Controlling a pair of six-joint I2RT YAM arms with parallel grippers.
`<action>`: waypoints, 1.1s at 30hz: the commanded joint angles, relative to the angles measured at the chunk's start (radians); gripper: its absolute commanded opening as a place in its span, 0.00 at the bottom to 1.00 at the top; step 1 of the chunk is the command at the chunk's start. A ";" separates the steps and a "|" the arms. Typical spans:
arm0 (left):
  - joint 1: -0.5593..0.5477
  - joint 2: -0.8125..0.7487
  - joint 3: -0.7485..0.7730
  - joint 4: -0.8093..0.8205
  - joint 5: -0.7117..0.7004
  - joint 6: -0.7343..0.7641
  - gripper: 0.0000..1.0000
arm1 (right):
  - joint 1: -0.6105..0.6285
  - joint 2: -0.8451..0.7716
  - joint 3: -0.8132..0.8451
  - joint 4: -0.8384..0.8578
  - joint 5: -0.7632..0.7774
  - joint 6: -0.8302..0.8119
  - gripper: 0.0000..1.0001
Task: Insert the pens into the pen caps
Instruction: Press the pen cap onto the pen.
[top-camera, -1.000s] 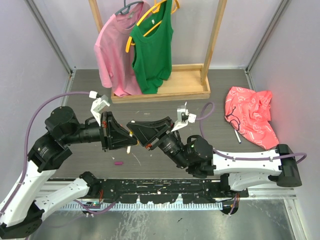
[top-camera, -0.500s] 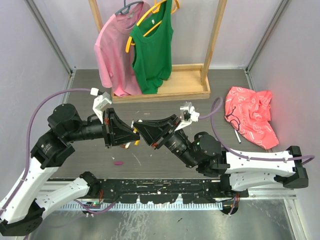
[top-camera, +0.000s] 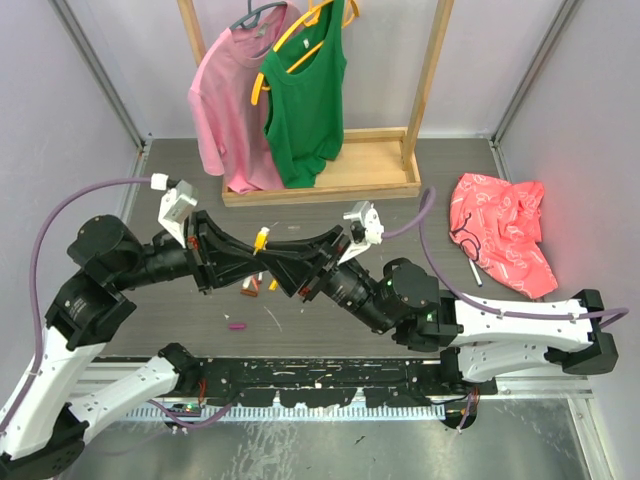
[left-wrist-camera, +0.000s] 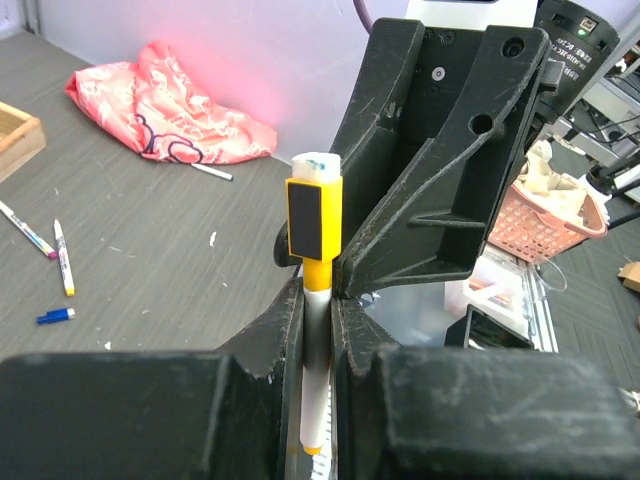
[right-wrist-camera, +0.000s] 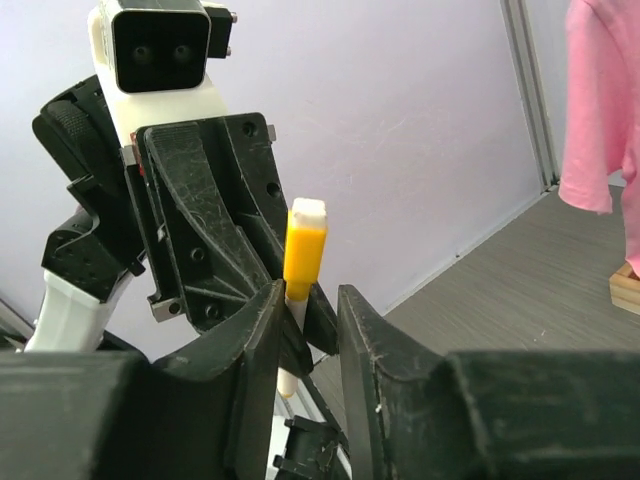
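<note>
Both arms have risen and swung toward the rear left since a second ago, lifting their meeting point higher above the table (top-camera: 430, 200).

- The left gripper (left-wrist-camera: 318, 312) is clamped on the white barrel of one pen (left-wrist-camera: 316, 390). A yellow cap (left-wrist-camera: 320, 268) is seated on the pen's upper end.
- The right gripper (right-wrist-camera: 308, 300) has its jaws slightly parted around that cap, not pinching it.

Progress, as judged: one pen capped, the rest outstanding.

Count on the table:
- three loose pens (left-wrist-camera: 62, 255)
- one blue cap (left-wrist-camera: 55, 316)
- one magenta cap (top-camera: 237, 325)

Small items beneath the grippers cannot be identified.
</note>
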 joint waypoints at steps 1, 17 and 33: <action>0.012 -0.026 0.014 0.180 -0.077 0.015 0.00 | 0.032 0.012 -0.009 -0.189 -0.122 -0.033 0.36; 0.012 -0.149 -0.118 0.171 0.068 0.047 0.00 | 0.032 -0.205 -0.194 -0.215 -0.024 -0.070 0.46; 0.013 -0.099 -0.136 0.075 -0.071 0.053 0.00 | -0.250 -0.165 -0.215 -0.632 -0.060 0.237 0.72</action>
